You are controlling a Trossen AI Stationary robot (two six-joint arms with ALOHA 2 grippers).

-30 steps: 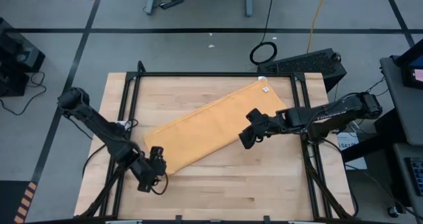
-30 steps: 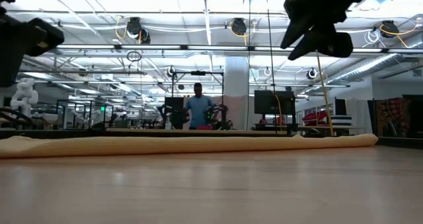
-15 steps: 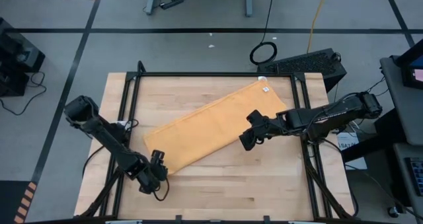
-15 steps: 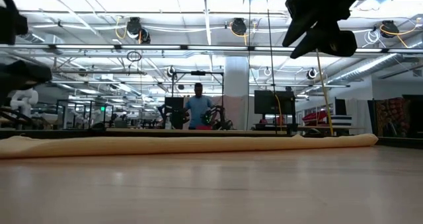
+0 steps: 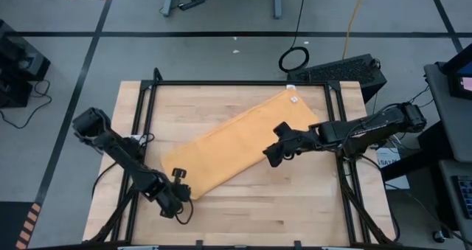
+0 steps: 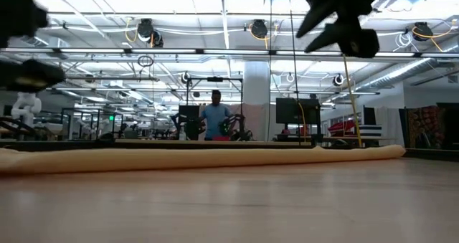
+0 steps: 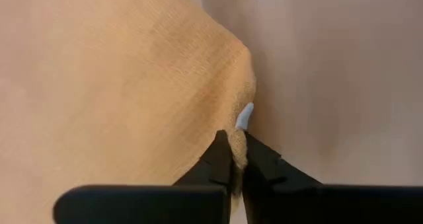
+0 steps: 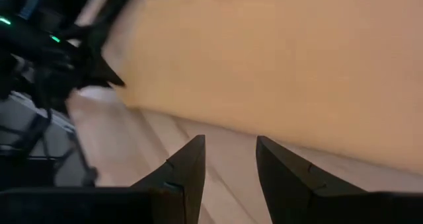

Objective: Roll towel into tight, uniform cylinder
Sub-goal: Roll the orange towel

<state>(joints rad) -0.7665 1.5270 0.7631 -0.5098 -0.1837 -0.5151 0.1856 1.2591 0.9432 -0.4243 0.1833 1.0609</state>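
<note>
Towel (image 5: 234,144): mustard-yellow cloth, long rectangle, lying flat and diagonal across the table (image 5: 295,206); fine woven ribbing shows in the left wrist view; small white label (image 5: 295,99) at the far right corner. From table height it reads as a low, soft ridge with slightly rounded ends.
Table: pale wood planks, smooth, visible grain; black metal frame (image 5: 221,83) around the edges.
Left hand (image 5: 179,193): at the towel's near-left corner, dark fingers (image 7: 221,159) pinched together on that corner; cloth bunches into a small fold between the tips, with a bit of white showing just above them.
Right hand (image 5: 270,155): above the towel's near long edge, right of centre, raised off the table; fingers (image 8: 188,164) narrowly parted, nothing between them.
Background: a person (image 6: 215,118) stands far behind the table.
</note>
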